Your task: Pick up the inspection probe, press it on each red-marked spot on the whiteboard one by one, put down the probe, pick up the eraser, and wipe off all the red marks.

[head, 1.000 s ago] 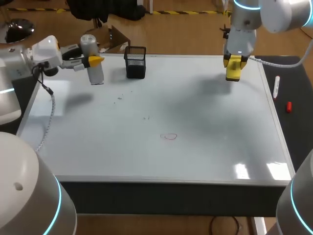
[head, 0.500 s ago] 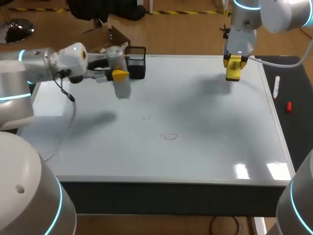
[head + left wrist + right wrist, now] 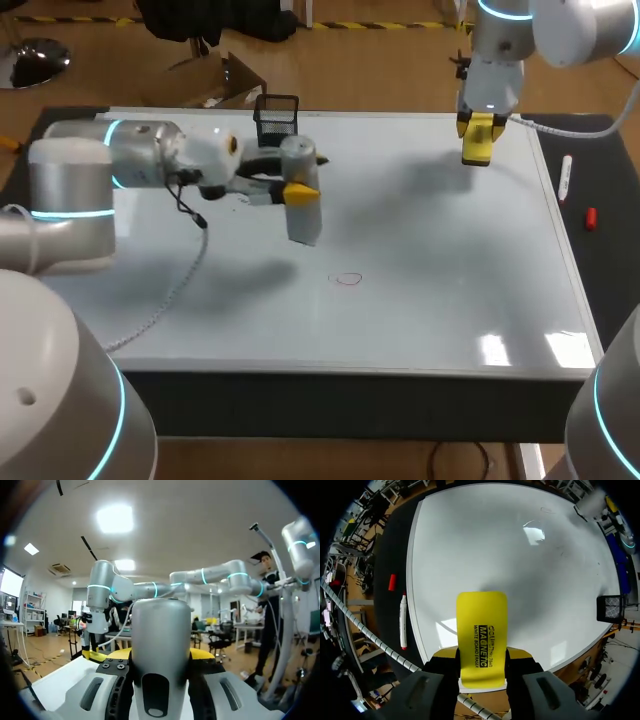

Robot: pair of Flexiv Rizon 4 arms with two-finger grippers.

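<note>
Inspection probe [image 3: 303, 222], in the head view: clamped across its middle by the left gripper [image 3: 300, 190], yellow tips pressed on it from two sides, grey body upright with the blunt end down. Hangs clear of the whiteboard [image 3: 440, 260], judging by the shadow cast well apart from it. Held that way, most likely, so the lower end can drop straight onto the red mark [image 3: 347, 279], a small loop near the probe, toward the front edge. Only one such mark made out; others possibly too faint to tell. Behind the probe, a black mesh holder [image 3: 277, 125] at the far edge. Over the far right corner, the right gripper [image 3: 478, 140], parked well apart from the probe's path. On the dark strip beside the board, a marker [image 3: 565, 178] and a red cap [image 3: 590, 217], apart from each other.

From the left wrist: probe standing tall between the fingers, both flanks gripped. Little of the board shown beside the gripper; no red mark seen.

From the right wrist: yellow eraser [image 3: 482, 630] pinched between the two fingers, flat face outward, pointed down at the board. Kept ready, presumably, for the wiping after the probe is set down. Board glossy and smooth, with lamp glare and soft shadows. Mesh holder at the far corner; marker and cap beside the left edge in this view.
</note>
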